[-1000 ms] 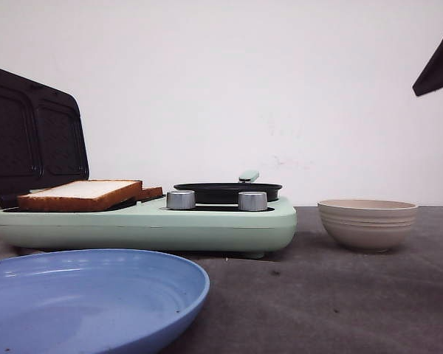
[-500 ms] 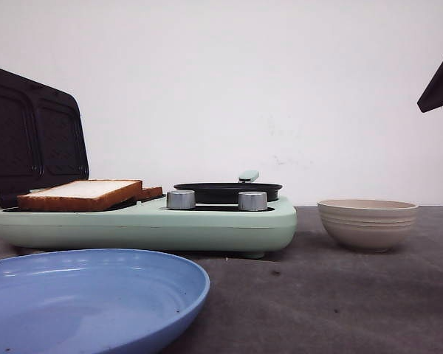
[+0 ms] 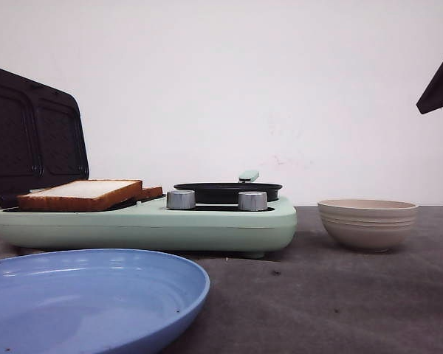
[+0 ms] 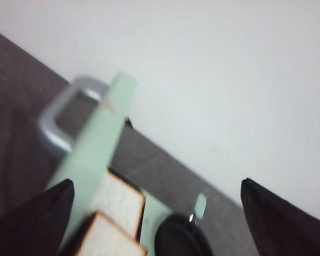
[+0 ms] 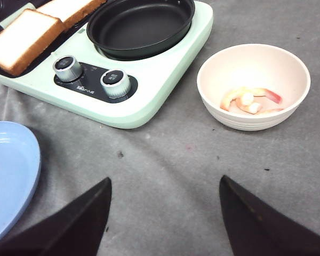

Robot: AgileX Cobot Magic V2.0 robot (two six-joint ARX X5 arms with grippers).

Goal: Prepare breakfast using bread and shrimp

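Grey felt-like cloth [image 3: 340,295] covers the table, with a plain white wall [image 3: 280,88] behind it. On the cloth sits a mint-green breakfast maker [image 3: 148,221] with its dark ribbed lid [image 3: 33,133] standing open at the left end. Two slices of bread [image 5: 21,40] lie side by side on the grill plate under that lid, the nearer slice resting tilted with its crust edge facing forward, the farther slice [image 5: 69,8] just beside it and partly cut off by the frame. Next to the bread, on the same appliance, a shallow black frying pan [image 5: 138,24] sits on the hob, its green handle [image 3: 248,175] pointing toward the wall. Two silver knobs [image 5: 114,82] stand on the front panel below the pan.

Near the appliance's right end, apart from it, a beige bowl [image 5: 288,101] holds a few pink shrimp [image 5: 248,100]. A blue plate [image 3: 96,295] lies on the cloth in front of the breakfast maker.

Left gripper [image 4: 157,224] hangs above the bread end of the appliance, fingers spread wide, nothing between them. Right gripper [image 5: 165,221] hovers over bare cloth between plate and bowl, its dark fingers likewise spread apart and holding nothing.
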